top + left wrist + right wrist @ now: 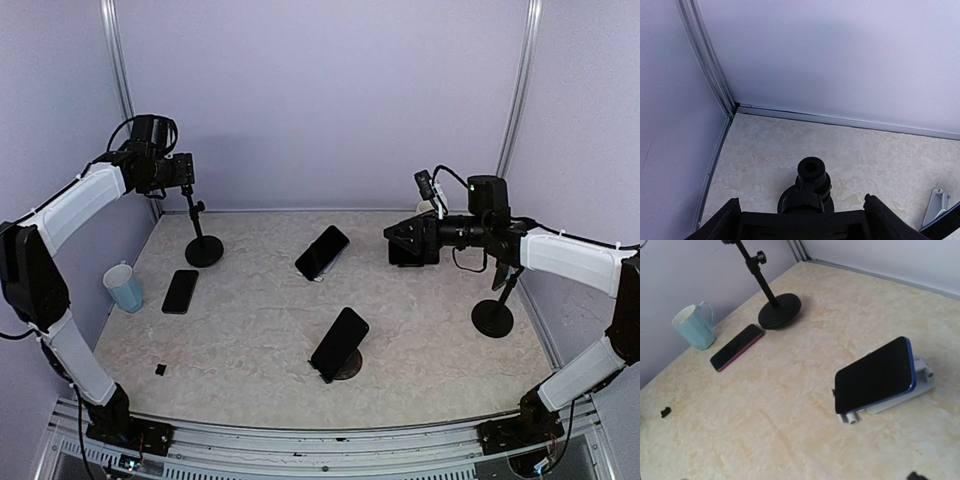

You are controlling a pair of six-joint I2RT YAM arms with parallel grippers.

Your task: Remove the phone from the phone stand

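Observation:
A dark phone with a blue edge leans on a white phone stand at mid table; in the top view the phone is well left of my right gripper. A second dark phone leans on a black round stand nearer the front. My right gripper hovers above the table, open and empty; only one fingertip shows in its wrist view. My left gripper is raised at the back left, its fingers holding the top of a black pole stand.
A third phone with a red edge lies flat at the left, next to a pale blue mug. The pole stand's round base is at the back left, another pole stand at the right. A small black piece lies front left.

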